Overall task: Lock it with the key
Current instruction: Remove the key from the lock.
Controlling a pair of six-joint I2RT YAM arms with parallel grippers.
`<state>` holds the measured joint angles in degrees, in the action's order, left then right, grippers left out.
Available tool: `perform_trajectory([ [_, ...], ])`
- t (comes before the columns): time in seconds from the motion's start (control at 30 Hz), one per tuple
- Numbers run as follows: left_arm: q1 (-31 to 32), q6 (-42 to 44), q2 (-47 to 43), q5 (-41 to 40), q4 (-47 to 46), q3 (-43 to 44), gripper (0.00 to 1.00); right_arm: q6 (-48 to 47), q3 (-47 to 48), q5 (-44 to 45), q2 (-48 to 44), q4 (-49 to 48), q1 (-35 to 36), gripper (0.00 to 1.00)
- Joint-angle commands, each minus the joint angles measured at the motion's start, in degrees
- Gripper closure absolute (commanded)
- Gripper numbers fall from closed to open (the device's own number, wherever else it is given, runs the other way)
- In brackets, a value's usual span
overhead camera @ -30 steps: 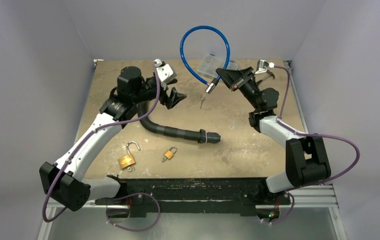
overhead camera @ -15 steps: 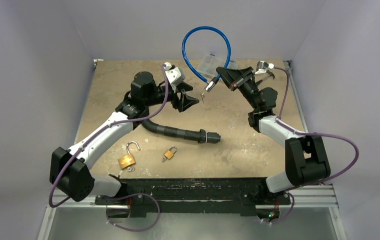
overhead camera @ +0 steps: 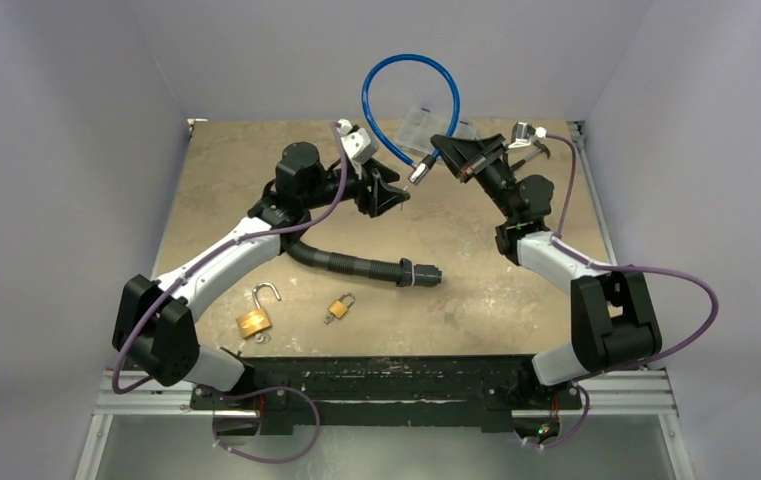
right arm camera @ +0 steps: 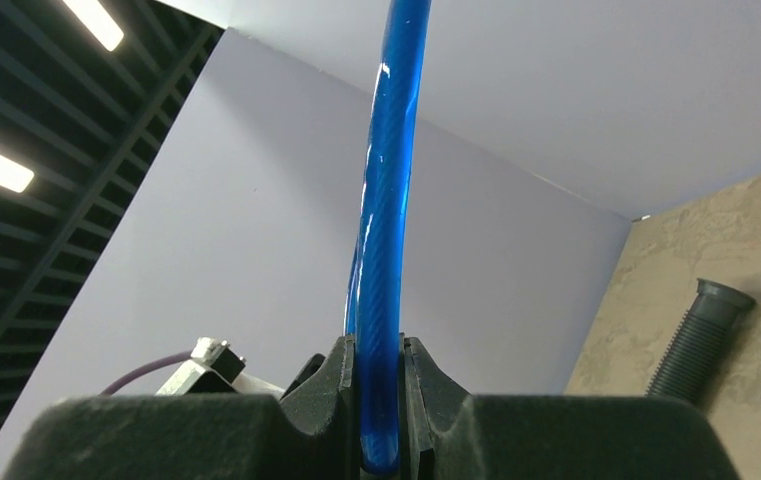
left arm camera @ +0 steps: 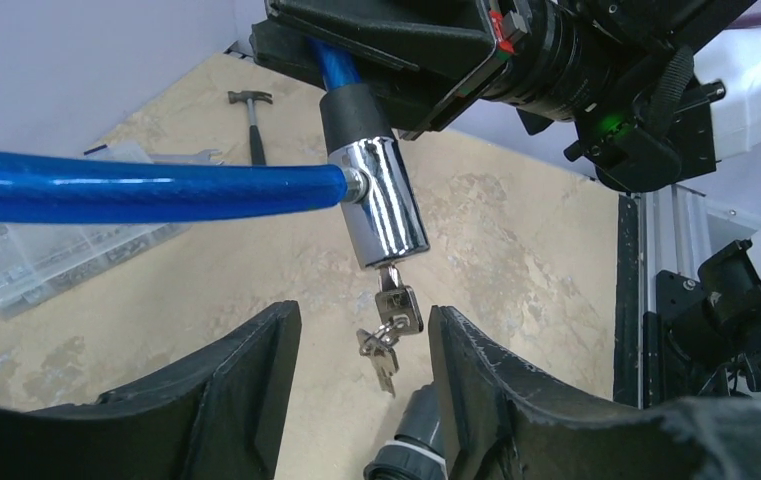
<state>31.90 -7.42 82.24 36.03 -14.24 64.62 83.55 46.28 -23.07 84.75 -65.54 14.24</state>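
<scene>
My right gripper [overhead camera: 446, 150] is shut on the blue cable lock [overhead camera: 367, 95] and holds it up over the back of the table. In the right wrist view the cable [right arm camera: 384, 250] is pinched between the jaws of that gripper [right arm camera: 378, 350]. The chrome lock cylinder [left arm camera: 381, 205] hangs at the cable's end. A key [left arm camera: 397, 305] sticks out of its bottom, and a spare key [left arm camera: 381, 358] dangles from it on a ring. My left gripper [left arm camera: 364, 330] is open, one finger on each side of the key, neither touching it. From above, the left gripper [overhead camera: 396, 192] sits just below-left of the cylinder [overhead camera: 420, 172].
A black corrugated hose [overhead camera: 351, 262] lies mid-table, its end [left arm camera: 411, 445] just under the left jaws. An open brass padlock [overhead camera: 255, 320] and a smaller brass padlock [overhead camera: 338, 306] lie near the front. A clear plastic box [overhead camera: 418, 125] and a hammer [left arm camera: 252, 110] sit at the back.
My left arm has swung right to the hanging lock cylinder, and its jaws have narrowed around the key. The right arm has kept the cable almost still.
</scene>
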Motion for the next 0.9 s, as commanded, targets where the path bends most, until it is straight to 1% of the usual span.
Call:
perform_trajectory([
  [0.0,0.6,-3.2,1.0,0.2,-5.6,2.8,0.49,1.0,2.8,2.1,-0.9,-5.9,0.5,1.00],
  [0.07,0.7,-3.5,1.4,0.0,-5.9,2.8,0.54,1.2,2.8,2.1,-0.8,-6.2,0.5,1.00],
  [0.17,0.8,-4.5,1.8,-0.8,-6.2,2.9,0.64,1.3,2.9,1.8,-0.7,-6.6,0.5,1.00],
  [0.27,0.8,-6.3,1.9,-0.3,-7.2,2.8,0.80,1.4,2.8,1.7,-0.6,-7.2,0.5,1.00],
  [0.37,0.7,-9.2,2.1,2.3,-9.2,2.5,0.96,1.4,2.7,1.6,-0.2,-8.8,0.5,1.00],
  [0.4,0.7,-10.4,2.1,3.2,-9.7,2.4,1.00,1.4,2.8,1.3,-0.1,-9.6,0.5,1.00],
  [0.63,0.3,-20.0,1.8,12.0,-16.4,-0.2,1.00,2.7,3.2,-1.7,1.7,-16.6,0.2,1.00],
  [0.87,-0.6,-36.1,3.1,19.0,-31.4,-3.5,1.00,5.1,3.9,-4.1,2.9,-25.2,0.2,1.00],
])
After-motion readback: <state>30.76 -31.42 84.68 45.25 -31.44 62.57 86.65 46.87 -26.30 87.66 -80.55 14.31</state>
